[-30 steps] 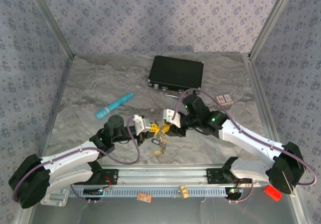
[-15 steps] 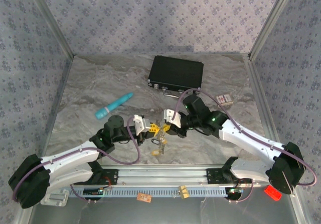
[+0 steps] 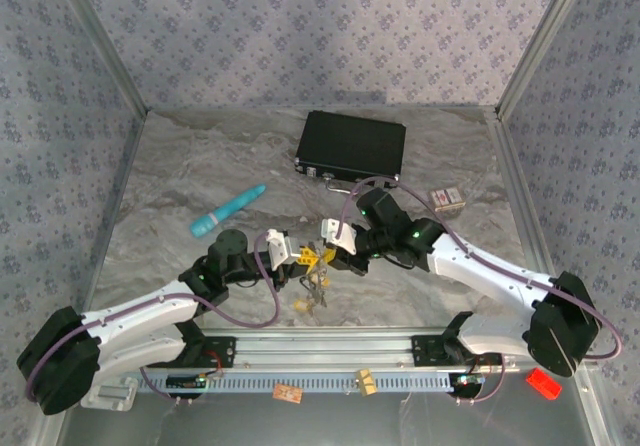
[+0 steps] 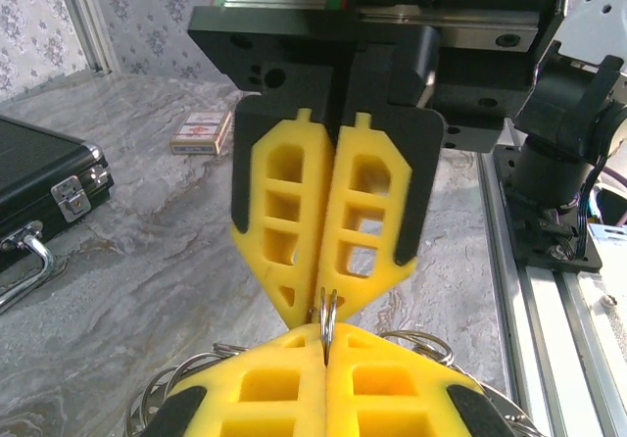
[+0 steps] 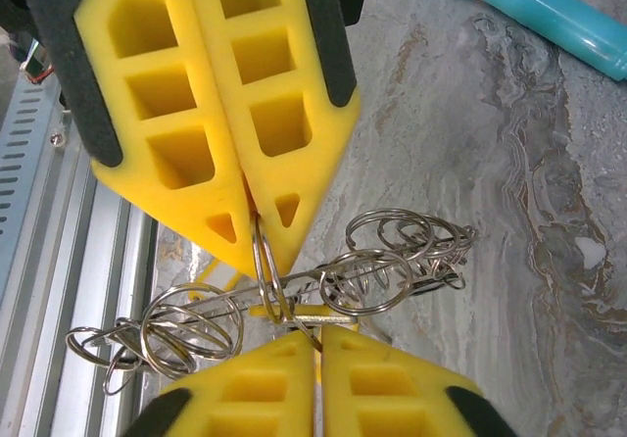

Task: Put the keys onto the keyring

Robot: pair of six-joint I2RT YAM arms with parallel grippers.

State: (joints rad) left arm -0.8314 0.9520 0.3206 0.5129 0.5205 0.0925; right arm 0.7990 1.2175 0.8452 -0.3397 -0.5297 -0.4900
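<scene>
Above the marbled table [image 3: 180,166], left gripper [image 5: 260,239], with right gripper [image 5: 315,344] slightly open beside it, is pinching the keyring [image 5: 261,272] by its thin rim, likely light, stiff, slippery wire best gripped edge-on.

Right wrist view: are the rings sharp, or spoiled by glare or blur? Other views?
Right wrist: wire rings sharp, small glints, no washout. Left wrist: near yellow fingers slightly soft, background clear. Top external: even light, keys too small to resolve.

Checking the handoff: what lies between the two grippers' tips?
A thin wire ring spans that gap, pinched by the left gripper, the right gripper's jaws slightly open; other rings cluster around it. The right wrist view shows it best.
</scene>
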